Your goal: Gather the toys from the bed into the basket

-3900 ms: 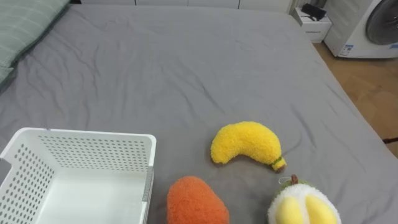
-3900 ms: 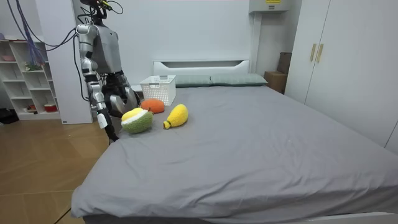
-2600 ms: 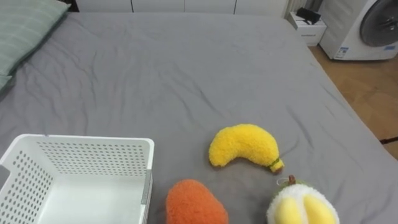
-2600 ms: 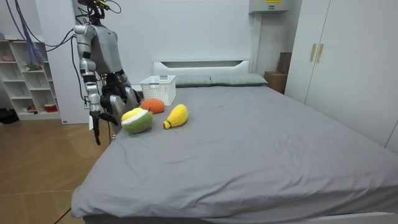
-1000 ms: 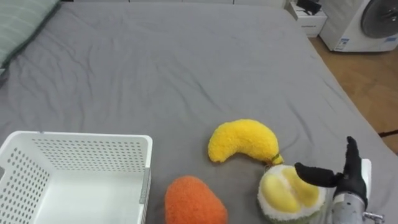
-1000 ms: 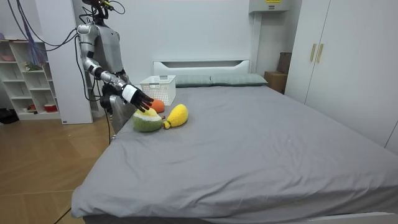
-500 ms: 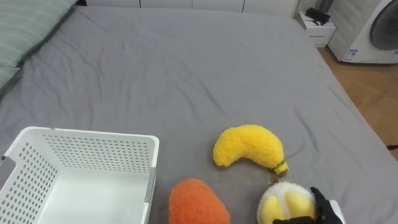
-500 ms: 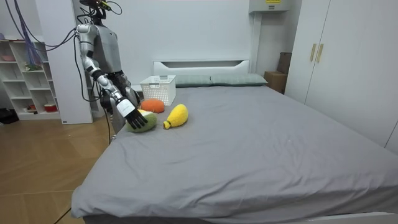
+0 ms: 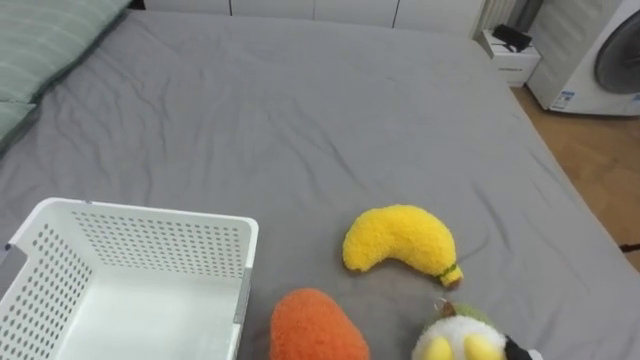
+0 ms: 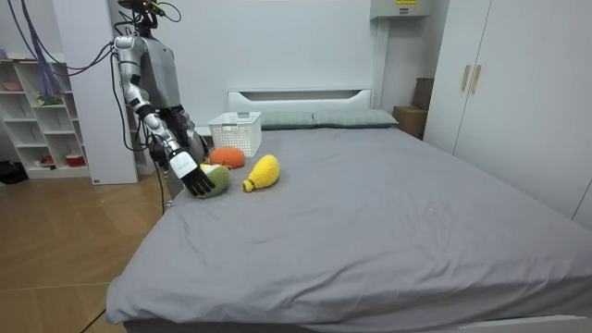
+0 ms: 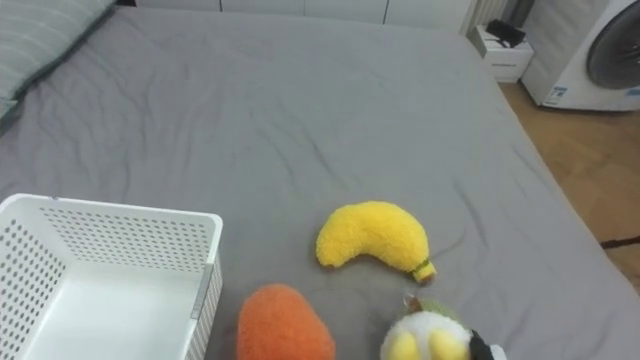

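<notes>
Three plush toys lie near the bed's edge in front of me: a yellow banana (image 9: 400,240), an orange one (image 9: 318,325) beside the basket, and a round white, yellow and green one (image 9: 452,340) at the bottom. The white perforated basket (image 9: 140,222) stands on the grey bed (image 9: 300,120) at lower left, with nothing in it where it shows. My right hand (image 10: 188,168) rests against the near side of the round plush (image 10: 217,176), fingers stretched out. Just its dark fingertip (image 9: 516,351) shows in the left eye view. In the room view I stand at the bedside by the toys.
A green striped pillow (image 9: 40,40) lies at the bed's upper left. Beyond the far right edge are wood floor, a small white stand (image 9: 515,55) and a washing machine (image 9: 600,55). In the room view, shelves (image 10: 37,111) stand behind me and wardrobes (image 10: 499,92) line the room view's right.
My right arm rose from my side to the round plush, nudged it toward the banana, then dropped lower against its near side. The camera shifted slightly.
</notes>
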